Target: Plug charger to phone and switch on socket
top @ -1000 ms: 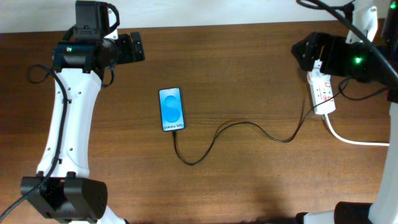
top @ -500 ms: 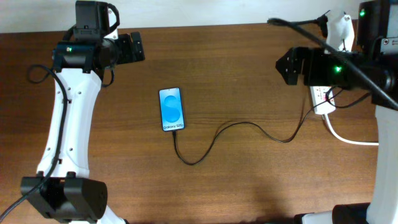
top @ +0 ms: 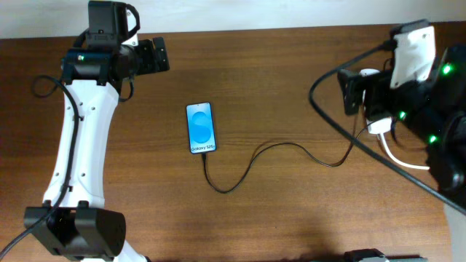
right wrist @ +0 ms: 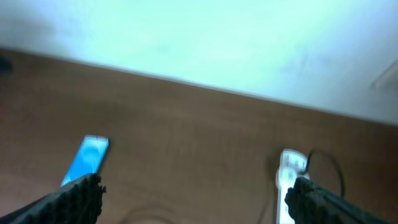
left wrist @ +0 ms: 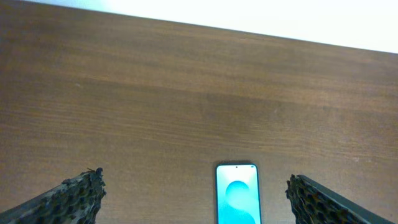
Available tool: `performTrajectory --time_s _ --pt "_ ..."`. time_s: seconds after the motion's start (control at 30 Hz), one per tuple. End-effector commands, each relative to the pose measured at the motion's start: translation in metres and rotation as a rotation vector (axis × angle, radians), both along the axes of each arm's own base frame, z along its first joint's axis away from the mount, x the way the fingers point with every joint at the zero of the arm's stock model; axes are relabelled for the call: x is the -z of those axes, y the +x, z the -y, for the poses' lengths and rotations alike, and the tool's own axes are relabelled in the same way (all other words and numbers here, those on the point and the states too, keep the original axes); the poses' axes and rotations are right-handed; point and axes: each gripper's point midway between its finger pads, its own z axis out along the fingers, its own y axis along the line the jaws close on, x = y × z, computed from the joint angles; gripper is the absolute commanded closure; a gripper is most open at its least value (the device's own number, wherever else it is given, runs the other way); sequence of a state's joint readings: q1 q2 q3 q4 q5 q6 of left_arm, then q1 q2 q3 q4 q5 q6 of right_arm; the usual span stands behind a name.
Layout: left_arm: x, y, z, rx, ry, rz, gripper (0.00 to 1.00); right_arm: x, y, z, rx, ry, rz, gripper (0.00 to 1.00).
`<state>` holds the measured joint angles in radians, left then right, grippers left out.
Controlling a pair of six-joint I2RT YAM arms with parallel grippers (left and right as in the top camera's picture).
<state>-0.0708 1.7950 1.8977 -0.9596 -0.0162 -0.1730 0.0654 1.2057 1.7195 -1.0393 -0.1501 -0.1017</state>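
You are looking at the phone (top: 202, 128) lying flat on the table (top: 291, 211), a little left of centre in the overhead view, its blue screen facing up and its white strip sitting at the 6 o'clock end. The charger (top: 291, 148) is meeting the phone at that 6 o'clock edge, dipping into a loop, then running off toward 3 o'clock in a shallow wave until it is reaching the socket (top: 378, 125); whether its tip is fully seated in the phone is not showing at this size. Your right arm is covering most of the socket (only a white end is peeking out beneath it), so the switches are not readable, and the thick white cord (top: 408, 161) is curling away toward 4 o'clock. Your right gripper (top: 353, 91) is hanging at about 10 o'clock from that visible end, and in the blurred right wrist view (right wrist: 198, 185) its jaws are standing wide apart and holding nothing, with the phone (right wrist: 87, 160) showing at lower left and the socket (right wrist: 290, 177) at lower right. Your left gripper (top: 162, 55) is sitting at roughly 11 o'clock from the phone, well apart from it; its wrist view (left wrist: 196, 180) is showing the jaws spread wide and empty, with the phone (left wrist: 237, 193) lying between them.
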Motion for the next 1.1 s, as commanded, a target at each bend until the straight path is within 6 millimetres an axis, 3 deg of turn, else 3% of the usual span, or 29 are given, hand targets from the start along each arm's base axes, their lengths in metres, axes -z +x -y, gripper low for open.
performTrajectory --time_s 0.0,0.1,0.23,0.33,0.4,0.53,0.63,0.73,1.07 --pt "-0.013 -0.001 -0.003 -0.007 0.004 0.030 0.01 0.033 -0.007 -0.001 -0.014 -0.019 0.095 0.02" --pt "-0.013 -0.001 -0.003 -0.006 0.004 0.030 0.01 0.067 -0.022 0.000 -0.031 -0.054 0.226 0.02" --pt "-0.013 -0.001 -0.003 -0.006 0.004 0.030 0.01 0.091 -0.042 0.008 -0.002 -0.054 0.406 0.02" --pt "-0.013 -0.001 -0.003 -0.006 0.004 0.030 0.01 0.137 -0.064 0.028 0.085 -0.076 0.433 0.02" --pt "-0.013 -0.001 -0.003 -0.007 0.004 0.030 0.01 0.156 -0.073 0.029 0.091 -0.075 0.467 0.02" --pt "-0.013 -0.001 -0.003 -0.007 0.004 0.030 0.01 0.204 -0.075 0.017 0.025 -0.053 0.508 0.02" --pt "-0.013 -0.001 -0.003 -0.007 0.004 0.030 0.01 0.219 -0.078 0.017 0.024 -0.052 0.528 0.02" --pt "-0.013 -0.001 -0.003 -0.006 0.004 0.030 0.01 0.247 -0.076 0.014 0.006 -0.048 0.483 0.02" --pt "-0.013 -0.001 -0.003 -0.006 0.004 0.030 0.01 0.250 -0.075 0.014 0.007 -0.048 0.480 0.02"
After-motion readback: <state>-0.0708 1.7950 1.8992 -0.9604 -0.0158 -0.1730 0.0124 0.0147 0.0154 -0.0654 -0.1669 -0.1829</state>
